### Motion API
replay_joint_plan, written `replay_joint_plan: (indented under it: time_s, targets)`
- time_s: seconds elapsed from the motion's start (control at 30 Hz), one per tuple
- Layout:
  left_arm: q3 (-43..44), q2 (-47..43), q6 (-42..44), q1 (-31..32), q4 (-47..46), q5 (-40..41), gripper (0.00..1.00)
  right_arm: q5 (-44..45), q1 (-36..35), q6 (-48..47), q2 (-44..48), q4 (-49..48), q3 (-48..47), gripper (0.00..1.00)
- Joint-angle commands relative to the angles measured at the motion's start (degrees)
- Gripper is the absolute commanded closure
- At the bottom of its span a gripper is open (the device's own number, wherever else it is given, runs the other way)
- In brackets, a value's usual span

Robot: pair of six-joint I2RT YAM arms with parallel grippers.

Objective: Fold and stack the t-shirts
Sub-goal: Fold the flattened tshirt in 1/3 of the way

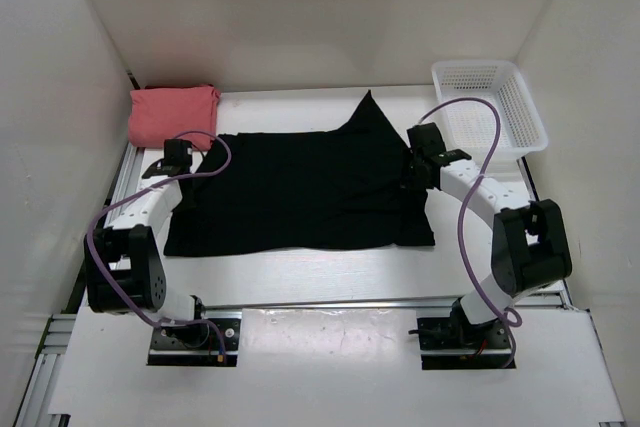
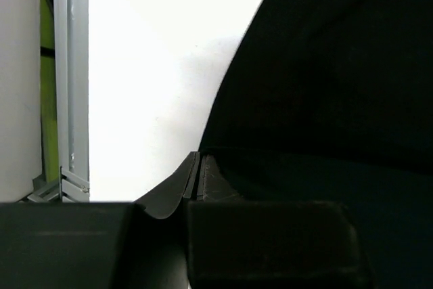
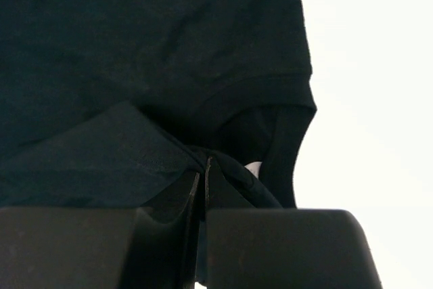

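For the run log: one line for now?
left claw: shut on black shirt | right claw: shut on black shirt | pink shirt: folded

A high camera is looking down from the near side onto the whole black t-shirt (image 1: 300, 192). Two wrist cameras are looking from very close at that shirt's left and right edges, sharing its cloth.

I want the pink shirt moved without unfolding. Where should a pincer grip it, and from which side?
I'd grip the pink shirt at its right edge, coming from the right over the bare table. It lies folded in the far left corner with the wall close on its left, so that edge is free. Pinch all layers together.
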State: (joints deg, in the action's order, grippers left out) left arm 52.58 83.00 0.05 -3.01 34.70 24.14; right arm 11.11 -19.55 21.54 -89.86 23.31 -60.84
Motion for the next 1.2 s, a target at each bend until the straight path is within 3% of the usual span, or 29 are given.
replay_joint_plan:
  time_s: [0.0,0.2,0.23,0.27,0.3,0.33,0.47,0.53,0.67,0.9,0.97,1.07,1.1,1.17]
  targets:
    - [1.9,0.5,-0.1,-0.8,-1.9,4.0,0.89,-1.4,2.6,-1.3,-1.4,-1.6,-3.2,1.00]
    - [3.6,1.0,-0.1,-2.7,-2.4,1.4,0.86,-7.4,5.2,-3.4,-4.6,0.0,-7.1,1.00]
    - [3.6,1.5,-0.1,-2.7,-2.4,0.9,0.73,-11.9,5.2,-4.0,-5.6,0.9,-8.2,0.78]
    - [3.6,1.5,-0.1,-2.7,-2.4,0.9,0.52,-12.9,5.2,-4.0,-7.5,2.3,-10.9,0.45]
    - [3.6,1.5,-0.1,-2.7,-1.9,0.9,0.32,-13.0,5.2,-4.0,-8.3,3.7,-12.0,0.26]
    - [3.6,1.5,-0.1,-2.7,-1.9,1.5,0.19,-12.4,5.2,-3.4,-8.3,6.3,-12.7,0.01]
    - [1.4,-0.3,-0.1,-5.2,3.2,-2.2,0.13,-7.5,6.8,3.0,-3.8,12.7,-11.0,0.01]
    - [1.9,-1.0,-0.1,-7.5,8.2,-7.8,0.13,-7.5,8.2,5.7,-0.7,15.2,-5.7,0.01]
    - [-1.1,-0.2,-0.1,-8.8,10.0,-8.8,0.11,-8.7,9.0,7.1,7.9,15.2,5.3,0.01]
    - [-2.2,7.3,-0.1,-9.9,7.4,-10.2,0.15,-18.5,10.8,9.7,6.3,8.3,15.0,0.01]
    - [-0.1,9.1,-0.1,-9.9,7.4,-11.7,0.21,-20.0,11.5,11.2,4.6,6.2,15.6,0.01]
    - [1.7,11.3,-0.1,-9.9,7.4,-13.4,0.34,-21.3,13.0,12.6,3.2,5.7,16.8,0.12]
    - [2.4,11.8,-0.1,-9.9,7.4,-15.4,0.44,-21.3,13.7,13.3,2.7,5.7,17.5,0.31]
    - [2.4,13.1,-0.1,-9.9,7.4,-17.5,0.64,-21.8,14.4,13.9,2.7,5.7,18.8,0.55]
